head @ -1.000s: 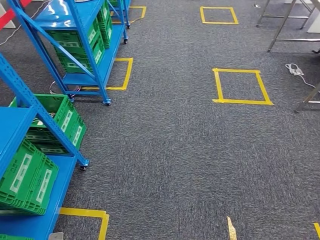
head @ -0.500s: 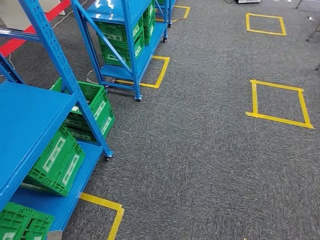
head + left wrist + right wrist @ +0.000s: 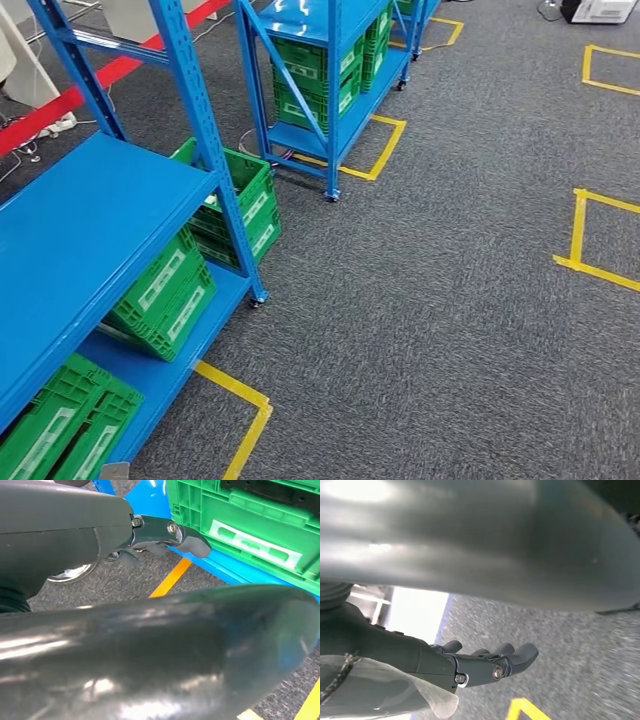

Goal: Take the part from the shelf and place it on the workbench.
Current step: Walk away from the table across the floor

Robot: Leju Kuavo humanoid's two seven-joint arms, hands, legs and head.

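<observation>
My left hand (image 3: 166, 532) hangs low by my side, fingers stretched loosely apart and holding nothing; my right hand (image 3: 490, 665) hangs likewise, fingers extended, slightly apart and empty. Nearest on my left stands the blue steel shelf rack (image 3: 98, 220) with green ribbed plastic crates (image 3: 162, 290) on its lower tier, yellow tape marks (image 3: 241, 415) on the grey carpet beside it. Beyond stands a second blue rack (image 3: 332, 90). I judge I am in the approach step. The part itself I cannot make out; presumably inside a crate. Next I must face the rack squarely and reach in.
</observation>
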